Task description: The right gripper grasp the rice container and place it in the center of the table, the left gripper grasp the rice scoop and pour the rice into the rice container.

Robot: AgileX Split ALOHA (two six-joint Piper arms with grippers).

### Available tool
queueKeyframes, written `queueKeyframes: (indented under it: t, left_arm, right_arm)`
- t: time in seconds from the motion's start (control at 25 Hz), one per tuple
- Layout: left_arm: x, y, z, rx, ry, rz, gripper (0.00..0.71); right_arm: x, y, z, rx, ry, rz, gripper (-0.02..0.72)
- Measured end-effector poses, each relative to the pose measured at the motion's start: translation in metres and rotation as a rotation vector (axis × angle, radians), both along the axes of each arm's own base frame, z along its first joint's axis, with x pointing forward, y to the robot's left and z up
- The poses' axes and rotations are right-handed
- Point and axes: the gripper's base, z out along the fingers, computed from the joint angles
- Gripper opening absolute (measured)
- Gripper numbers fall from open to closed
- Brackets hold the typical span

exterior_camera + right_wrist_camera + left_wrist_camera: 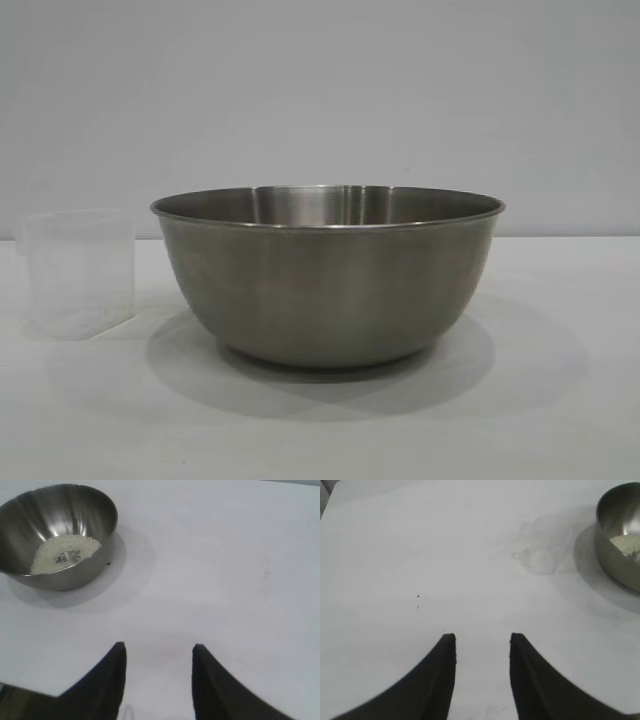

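While the rice container (327, 275) sits mid-counter (540, 400) with rice (64, 552) lying in its bottom, the rice scoop (78, 272) stands upright at its nine o'clock, apart from it and apparently empty. The left hand (482, 652) and right hand (159, 662) both hover over bare counter, fingers spread wide, holding nothing. The pour looks done. The likeliest trouble from here is a low arm sweep: the light scoop would topple easily, and a nudged rim could slide the bowl off centre.
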Motion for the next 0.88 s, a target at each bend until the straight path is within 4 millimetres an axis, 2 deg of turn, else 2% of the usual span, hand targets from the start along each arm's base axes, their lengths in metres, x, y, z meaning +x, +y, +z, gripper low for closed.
queueKeyframes:
  t: [0.52,0.68,0.88]
  left_arm:
    - [0.000,0.000,0.000,-0.002,-0.001,0.001,0.216]
    - [0.000,0.000,0.000,-0.001,-0.004,0.002,0.216]
    - [0.000,0.000,0.000,0.000,-0.004,0.003,0.216]
  right_arm:
    - [0.000,0.000,0.000,0.001,-0.002,0.000,0.267]
    - [-0.009,-0.002,0.000,0.015,-0.066,-0.001,0.267]
    - [-0.011,-0.003,0.000,0.018,-0.075,-0.001,0.267]
